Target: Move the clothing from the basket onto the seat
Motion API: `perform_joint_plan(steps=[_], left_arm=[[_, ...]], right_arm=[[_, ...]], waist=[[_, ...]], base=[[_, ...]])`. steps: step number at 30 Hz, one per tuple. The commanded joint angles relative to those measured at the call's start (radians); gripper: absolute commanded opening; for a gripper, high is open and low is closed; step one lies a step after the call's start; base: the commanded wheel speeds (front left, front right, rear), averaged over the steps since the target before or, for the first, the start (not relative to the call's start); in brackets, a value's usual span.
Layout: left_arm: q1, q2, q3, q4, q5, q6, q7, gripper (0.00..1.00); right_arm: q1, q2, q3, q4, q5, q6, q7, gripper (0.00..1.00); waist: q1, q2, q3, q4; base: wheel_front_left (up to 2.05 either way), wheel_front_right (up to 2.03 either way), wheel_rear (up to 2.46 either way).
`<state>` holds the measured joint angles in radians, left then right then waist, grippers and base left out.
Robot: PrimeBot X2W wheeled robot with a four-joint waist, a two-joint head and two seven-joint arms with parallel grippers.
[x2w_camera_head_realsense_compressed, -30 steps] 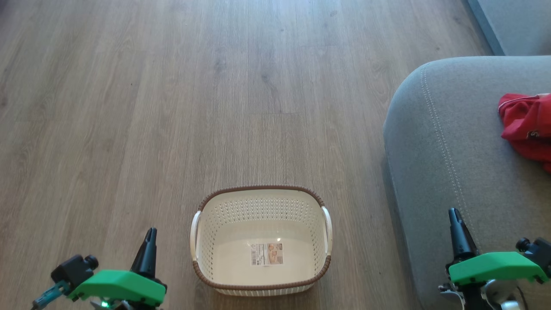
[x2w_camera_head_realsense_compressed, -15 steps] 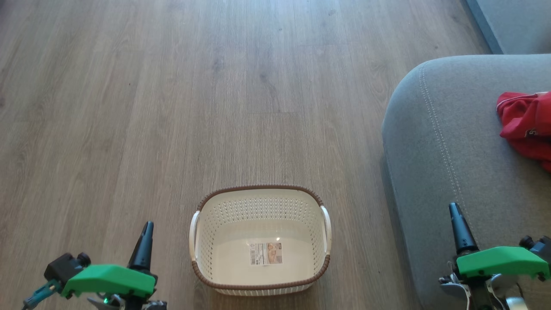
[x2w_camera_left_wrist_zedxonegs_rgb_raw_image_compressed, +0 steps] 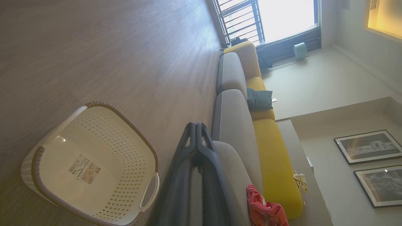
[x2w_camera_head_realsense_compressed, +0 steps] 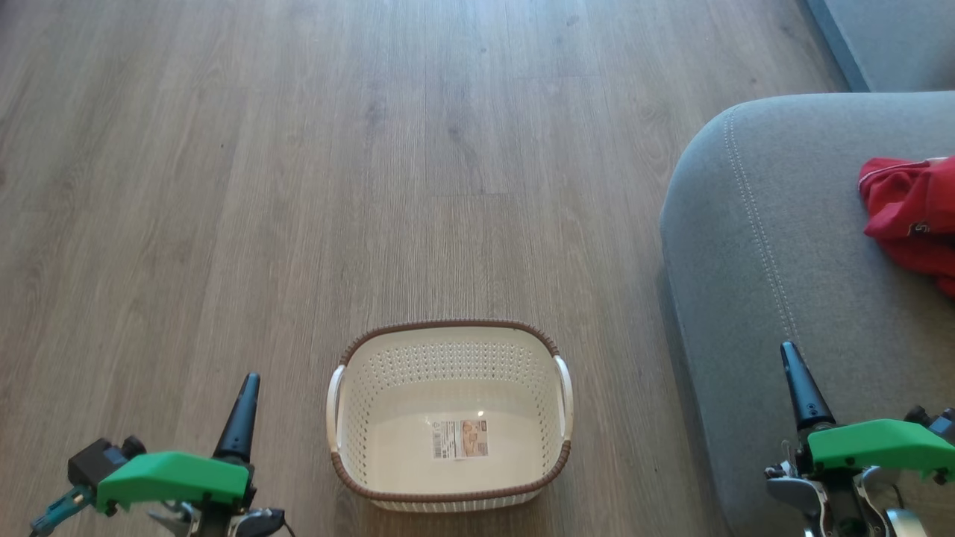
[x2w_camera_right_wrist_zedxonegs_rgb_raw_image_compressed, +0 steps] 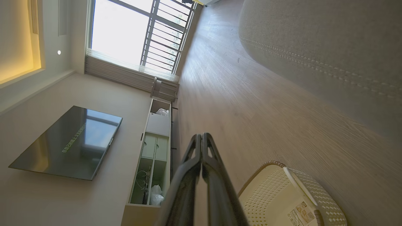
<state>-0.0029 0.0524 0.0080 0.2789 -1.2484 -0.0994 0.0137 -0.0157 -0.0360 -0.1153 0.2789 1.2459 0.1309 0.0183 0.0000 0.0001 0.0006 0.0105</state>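
Red fabric clothing (x2w_camera_head_realsense_compressed: 912,224) heaped on grey upholstered seat (x2w_camera_head_realsense_compressed: 783,261), frame right; cream perforated plastic basket (x2w_camera_head_realsense_compressed: 448,326), lower centre, empty. Left gripper (x2w_camera_head_realsense_compressed: 249,384), right gripper (x2w_camera_head_realsense_compressed: 789,356): fingers together, empty. Likely risk: stray sweep dragging cloth off.

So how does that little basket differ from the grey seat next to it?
The basket is small, cream, perforated plastic standing on the floor; the seat is far bigger, grey fabric. The basket holds only a paper label, while the seat carries the red clothing. Both have rounded corners.
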Motion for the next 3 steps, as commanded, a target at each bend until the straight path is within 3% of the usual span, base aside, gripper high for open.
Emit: perform_joint_plan(steps=[1,3], left_arm=[[-0.063,0.004,0.040,-0.032,-0.038,-0.010,0.010,0.00],[-0.066,0.004,0.044,-0.032,-0.060,-0.012,0.015,0.00]], right_arm=[[-0.054,-0.011,0.013,-0.034,0.037,0.000,0.011,0.00],[-0.057,-0.011,0.012,-0.034,0.060,0.000,0.017,0.00]], waist=[[0.0000,-0.0001,0.000,-0.001],[0.0000,-0.0001,0.000,-0.001]], base=[[0.00,0.00,0.00],[0.00,0.00,0.00]])
